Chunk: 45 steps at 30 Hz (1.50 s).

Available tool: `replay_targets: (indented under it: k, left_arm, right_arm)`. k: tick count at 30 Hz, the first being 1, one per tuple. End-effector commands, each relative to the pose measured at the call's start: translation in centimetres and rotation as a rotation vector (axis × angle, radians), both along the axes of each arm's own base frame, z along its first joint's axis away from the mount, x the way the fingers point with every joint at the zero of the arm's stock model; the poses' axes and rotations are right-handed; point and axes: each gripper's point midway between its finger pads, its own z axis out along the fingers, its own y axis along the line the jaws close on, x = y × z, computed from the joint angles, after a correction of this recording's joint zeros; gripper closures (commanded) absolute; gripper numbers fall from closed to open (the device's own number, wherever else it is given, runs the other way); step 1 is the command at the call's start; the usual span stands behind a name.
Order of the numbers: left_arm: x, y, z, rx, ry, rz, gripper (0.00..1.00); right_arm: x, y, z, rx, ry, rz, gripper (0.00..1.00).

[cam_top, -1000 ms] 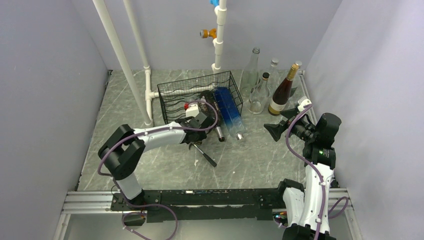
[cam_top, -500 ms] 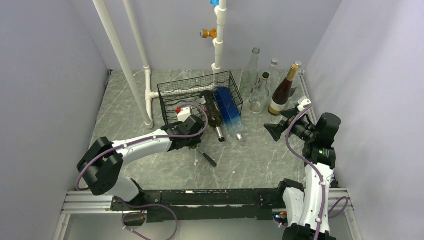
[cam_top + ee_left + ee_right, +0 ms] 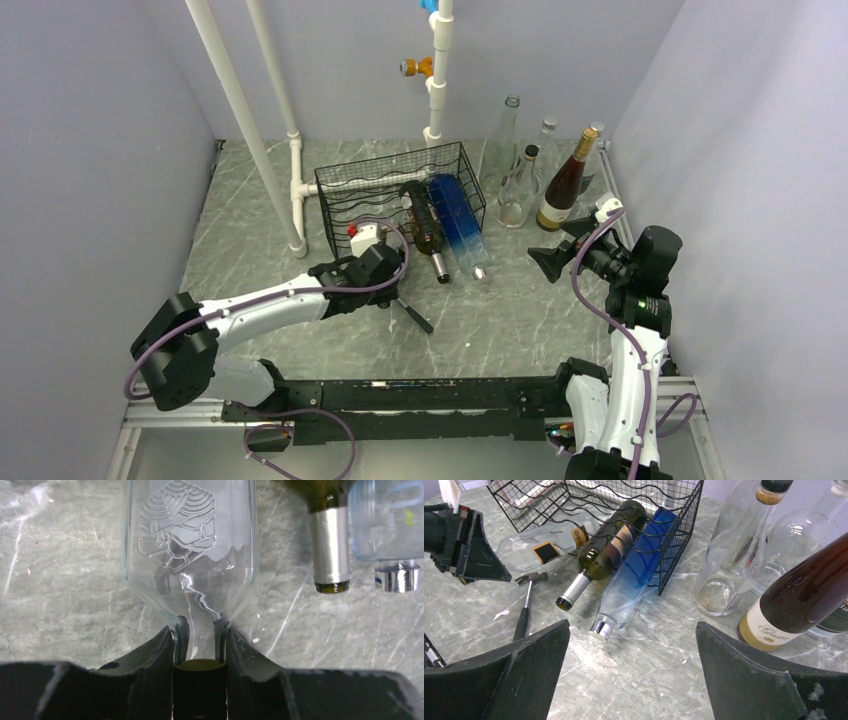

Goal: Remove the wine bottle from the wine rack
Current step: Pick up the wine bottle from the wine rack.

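Top external: left arm (image 3: 265, 300) low, jaws clamping clear bottle (image 3: 190, 560)

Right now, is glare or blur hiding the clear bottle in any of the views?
Left wrist: clear bottle sharp, white glare streaks on its shoulder, left gripper on its neck dark. Top external: evenly lit, but the bottle almost vanishes against the marble table. Right wrist: it's faint beside the wine rack; right gripper looms soft-edged.

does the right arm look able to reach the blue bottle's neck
Probably yes: the right gripper is open and faces the blue bottle, whose capped neck pokes out of the wine rack unobstructed.
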Motion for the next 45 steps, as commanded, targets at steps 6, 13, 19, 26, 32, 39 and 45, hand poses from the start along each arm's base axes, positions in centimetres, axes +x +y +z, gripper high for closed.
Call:
replay_targets:
  k: [6, 13, 19, 26, 32, 39, 45]
  left_arm:
    - [-1.6, -1.6, 4.2, -0.130, -0.107, -0.038, 1.00]
    - [-2.9, -1.0, 4.1, -0.136, -0.097, -0.051, 1.00]
    - [-4.0, -0.5, 4.7, -0.146, -0.100, -0.066, 1.00]
    - [-5.1, 0.3, 5.4, -0.164, -0.106, -0.079, 1.00]
    - [-5.8, 0.9, 5.8, -0.184, -0.110, -0.091, 1.00]
    - [-6.5, 0.9, 6.3, -0.222, -0.122, -0.121, 1.00]
    - [-6.9, 0.8, 7.2, -0.248, -0.138, -0.147, 1.00]
  right_arm:
    - [0.1, 0.2, 0.7, -0.011, -0.044, 0.020, 0.00]
    - [0.1, 0.2, 0.6, -0.010, -0.042, 0.019, 0.00]
    - [0.1, 0.2, 0.5, -0.008, -0.040, 0.019, 0.00]
    - [0.2, 0.2, 0.4, -0.006, -0.037, 0.019, 0.00]
    - [0.3, 0.1, 0.3, -0.006, -0.035, 0.016, 0.00]
    - [0.3, 0.0, 0.1, -0.004, -0.031, 0.015, 0.00]
    - [0.4, 0.0, 0.0, -0.005, -0.030, 0.013, 0.00]
